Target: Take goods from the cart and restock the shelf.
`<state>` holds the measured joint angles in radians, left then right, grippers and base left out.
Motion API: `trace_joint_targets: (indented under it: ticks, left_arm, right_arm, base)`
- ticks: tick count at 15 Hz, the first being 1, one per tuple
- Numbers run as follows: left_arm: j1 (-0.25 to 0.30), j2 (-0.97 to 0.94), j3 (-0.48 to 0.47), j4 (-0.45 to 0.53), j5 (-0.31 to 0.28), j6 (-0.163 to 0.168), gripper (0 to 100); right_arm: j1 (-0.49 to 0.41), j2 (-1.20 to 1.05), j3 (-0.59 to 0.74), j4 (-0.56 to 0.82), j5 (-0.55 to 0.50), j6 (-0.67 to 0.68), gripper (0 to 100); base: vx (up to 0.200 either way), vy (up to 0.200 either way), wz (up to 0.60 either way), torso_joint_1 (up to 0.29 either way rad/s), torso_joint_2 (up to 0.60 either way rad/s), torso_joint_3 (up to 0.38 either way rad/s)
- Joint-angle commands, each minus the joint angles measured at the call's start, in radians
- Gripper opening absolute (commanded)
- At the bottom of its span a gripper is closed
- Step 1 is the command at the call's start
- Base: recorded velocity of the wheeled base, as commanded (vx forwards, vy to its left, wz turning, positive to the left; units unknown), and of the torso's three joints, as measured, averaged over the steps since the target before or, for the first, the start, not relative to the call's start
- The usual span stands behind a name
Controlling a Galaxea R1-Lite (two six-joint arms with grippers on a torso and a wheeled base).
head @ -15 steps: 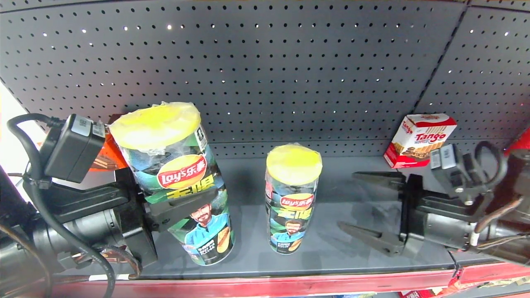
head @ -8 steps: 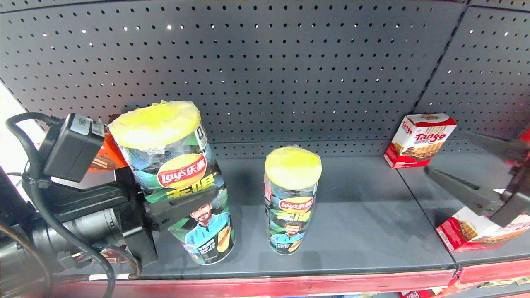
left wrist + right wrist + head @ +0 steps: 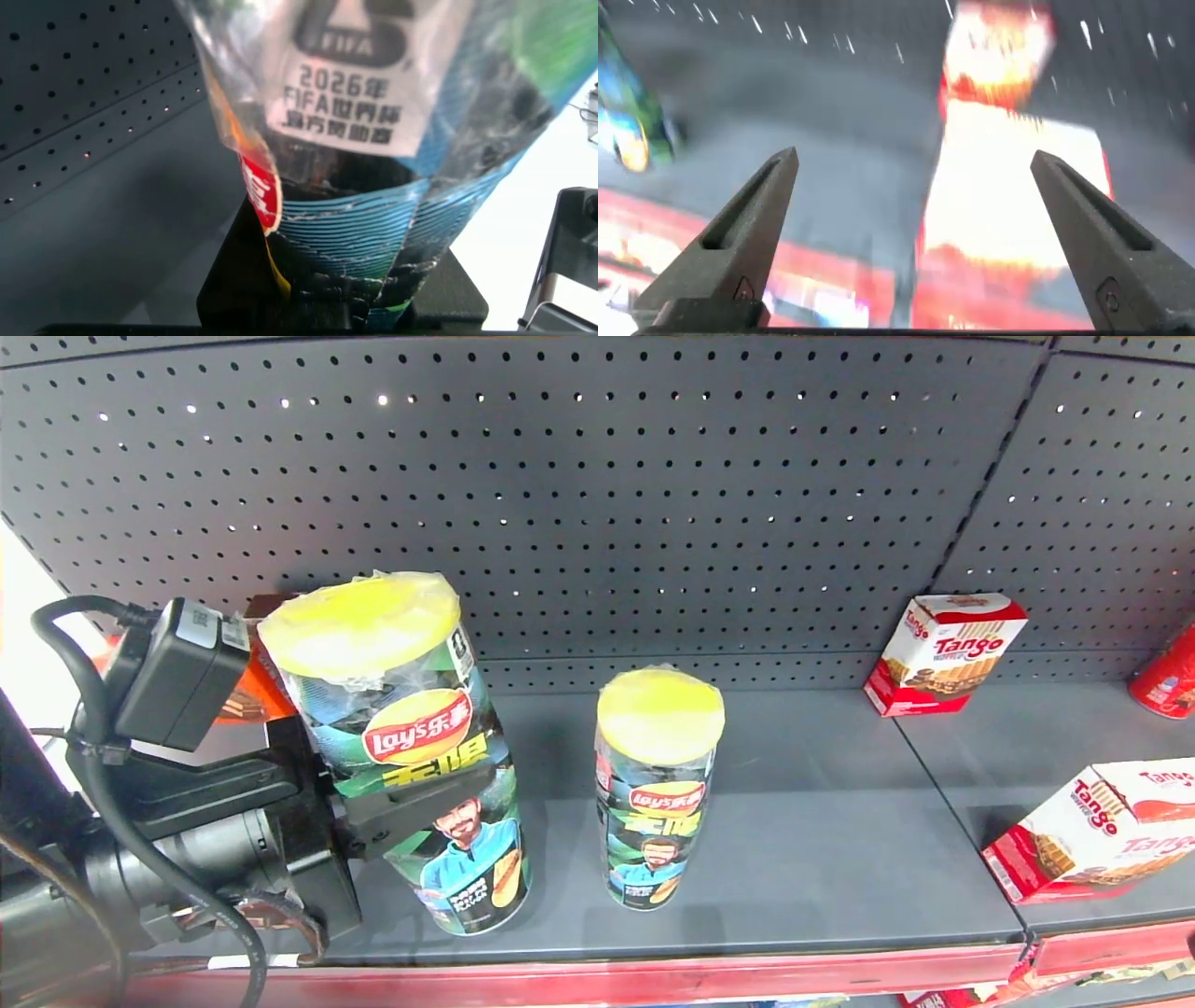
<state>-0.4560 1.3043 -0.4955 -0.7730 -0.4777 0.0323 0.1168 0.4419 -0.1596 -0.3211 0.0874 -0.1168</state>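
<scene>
Right arm has pulled out. A second ago its gripper (image 3: 910,163) sat over the shelf (image 3: 822,840), just right of the other can (image 3: 658,784). Now it's off to the side near the wafer boxes (image 3: 1092,831), jaws spread wide with nothing in them. My guess is its drop is done and it needs the cart next.

Left gripper (image 3: 411,793) is clamped round the chips can (image 3: 373,691), which has nudged slightly toward the other can. It's at the front left of the shelf, roughly upright. I can't tell if its base touches down. I'd say it isn't stocked till those jaws let go.
</scene>
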Motion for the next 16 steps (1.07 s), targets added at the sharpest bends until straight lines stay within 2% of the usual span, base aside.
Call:
trace_joint_targets:
  ticks: [1,6,9,16]
  left_arm:
    - [-0.003,0.010,-0.008,0.000,0.001,-0.002,0]
    - [-0.004,0.010,0.011,-0.002,0.001,0.000,0]
    - [-0.006,0.004,0.043,-0.017,0.001,0.001,0]
    - [0.007,0.007,0.037,-0.011,0.002,0.001,0]
  right_arm:
    - [-0.011,-0.354,0.160,0.200,-0.129,0.057,100]
    - [-0.016,-0.350,0.160,0.321,-0.141,0.121,100]
    - [-0.017,-0.350,0.160,0.324,-0.138,0.108,100]
    - [-0.017,-0.350,0.160,0.324,-0.138,0.108,100]
  base:
    - [0.000,0.000,0.00,0.000,0.00,0.000]
    - [0.000,0.000,0.00,0.000,0.00,0.000]
    - [0.000,0.000,0.00,0.000,0.00,0.000]
    - [0.000,0.000,0.00,0.000,0.00,0.000]
